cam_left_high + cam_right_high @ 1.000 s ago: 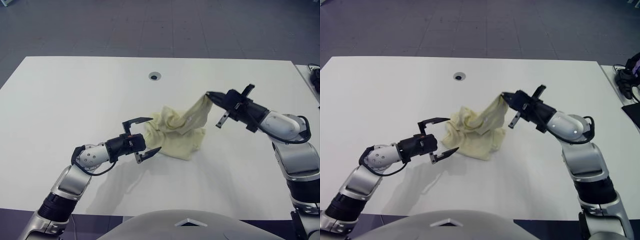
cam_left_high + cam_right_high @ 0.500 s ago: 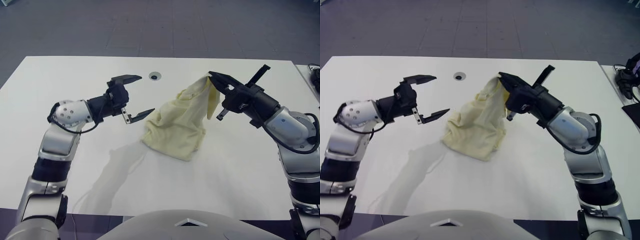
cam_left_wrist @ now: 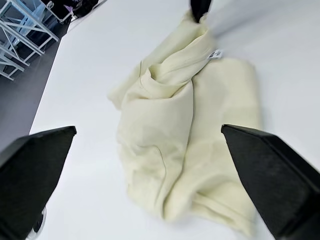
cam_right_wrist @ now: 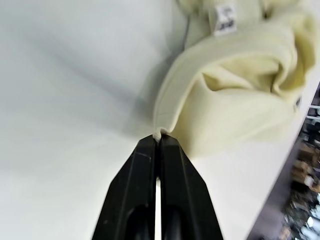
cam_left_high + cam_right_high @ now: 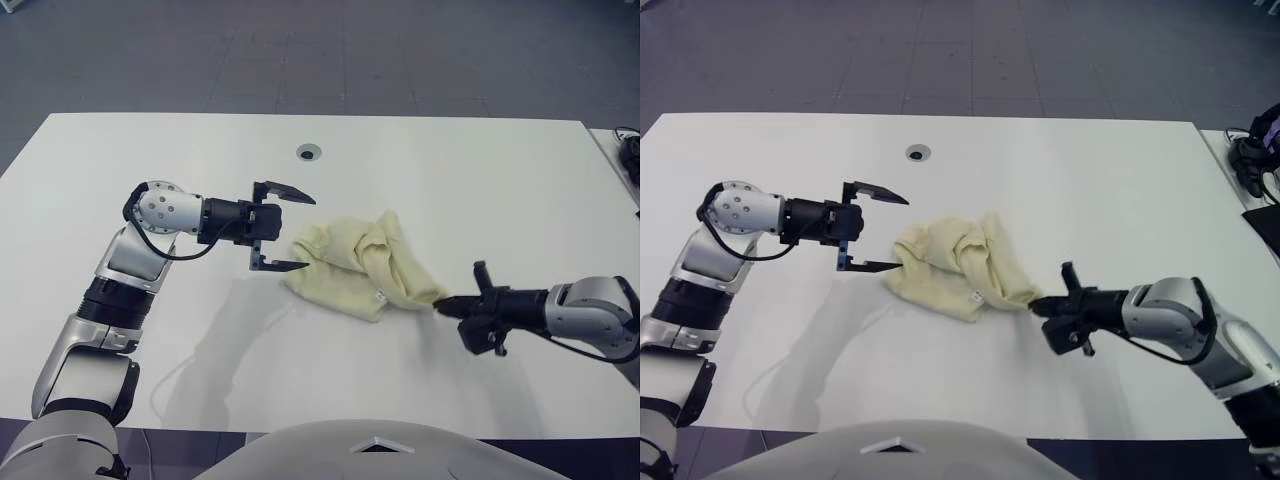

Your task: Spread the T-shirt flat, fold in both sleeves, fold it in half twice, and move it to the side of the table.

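The T-shirt (image 5: pixel 360 265) is lying crumpled in the middle of the bench (image 5: pixel 480 180). The right claw (image 5: pixel 442 303) is pinching only its thin hem — a hard pull may be slipping it free. The left claw (image 5: pixel 310 232) is hovering open beside the other end, holding nothing.

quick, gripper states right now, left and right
Left gripper: open, holding nothing, beside the T-shirt.
Right gripper: closed, pinching the T-shirt's edge.
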Controlling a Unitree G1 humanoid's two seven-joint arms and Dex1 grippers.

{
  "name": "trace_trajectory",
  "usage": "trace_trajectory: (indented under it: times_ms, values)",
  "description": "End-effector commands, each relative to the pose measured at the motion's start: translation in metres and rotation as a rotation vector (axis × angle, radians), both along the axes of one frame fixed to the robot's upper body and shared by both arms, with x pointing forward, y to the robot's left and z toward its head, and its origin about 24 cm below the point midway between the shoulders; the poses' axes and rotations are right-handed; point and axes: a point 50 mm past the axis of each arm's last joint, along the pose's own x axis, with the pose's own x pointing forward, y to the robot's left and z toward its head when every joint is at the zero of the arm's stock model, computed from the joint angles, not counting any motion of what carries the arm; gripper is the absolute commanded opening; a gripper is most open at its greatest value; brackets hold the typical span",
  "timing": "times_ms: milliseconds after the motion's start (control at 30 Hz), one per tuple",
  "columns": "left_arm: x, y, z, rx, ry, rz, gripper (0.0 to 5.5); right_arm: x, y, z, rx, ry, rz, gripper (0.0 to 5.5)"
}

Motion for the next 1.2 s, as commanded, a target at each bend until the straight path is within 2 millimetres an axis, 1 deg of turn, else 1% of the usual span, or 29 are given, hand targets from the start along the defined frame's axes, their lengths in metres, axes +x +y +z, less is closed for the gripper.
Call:
trace_trajectory:
  times_ms: [33,100,167,233,333,433,500,533,600,700,733,767,833,933,1000,1067,1133,1200]
  values:
    - [0.016,-0.010,-0.003,-0.002,-0.040,0.075,5.40,0.035,0.006,0.015,0.072,-0.242,-0.088,0.01]
    - [0.021,-0.006,-0.028,0.078,-0.052,0.133,5.40,0.041,0.013,0.013,0.120,-0.271,-0.110,0.01]
    - [0.019,0.001,-0.053,0.167,-0.058,0.156,5.40,0.045,0.021,0.012,0.179,-0.274,-0.133,0.01]
    - [0.015,0.007,-0.073,0.232,-0.063,0.172,5.40,0.046,0.029,0.010,0.230,-0.264,-0.146,0.01]
    - [0.009,0.008,-0.094,0.249,-0.062,0.188,5.40,0.045,0.040,0.005,0.297,-0.238,-0.168,0.01]
    - [0.001,-0.001,-0.105,0.241,-0.066,0.140,5.40,0.043,0.047,0.001,0.317,-0.210,-0.172,0.01]
    - [-0.015,-0.009,-0.107,0.238,-0.050,0.048,5.40,0.044,0.049,0.000,0.324,-0.204,-0.177,0.01]
    - [-0.027,-0.011,-0.109,0.256,-0.032,-0.008,5.40,0.044,0.048,0.000,0.325,-0.203,-0.181,0.01]
    - [-0.055,-0.004,-0.110,0.328,0.042,-0.110,5.40,0.047,0.047,0.000,0.324,-0.209,-0.190,0.01]
    - [-0.098,0.009,-0.109,0.431,0.202,-0.184,5.40,0.049,0.046,0.001,0.337,-0.217,-0.191,0.01]
    - [-0.108,0.008,-0.107,0.425,0.230,-0.184,5.40,0.049,0.047,0.002,0.353,-0.215,-0.184,0.01]
    - [-0.112,0.004,-0.104,0.396,0.234,-0.175,5.40,0.047,0.049,0.002,0.376,-0.212,-0.173,0.01]
    - [-0.107,-0.006,-0.090,0.292,0.219,-0.118,5.40,0.040,0.059,0.005,0.451,-0.195,-0.105,0.01]
    - [-0.090,-0.015,-0.058,0.117,0.236,-0.026,5.40,0.033,0.068,0.007,0.516,-0.184,-0.011,0.01]
    - [-0.072,-0.014,-0.035,0.009,0.262,0.028,5.40,0.032,0.072,0.010,0.558,-0.187,0.022,0.01]
    - [-0.053,-0.008,-0.018,-0.045,0.270,0.070,5.40,0.031,0.076,0.017,0.609,-0.204,0.057,0.01]
    - [-0.030,-0.001,-0.010,-0.078,0.264,0.128,5.40,0.030,0.082,0.030,0.699,-0.248,0.086,0.01]
    - [-0.016,0.001,-0.011,-0.077,0.256,0.153,5.40,0.029,0.085,0.041,0.784,-0.287,0.101,0.01]
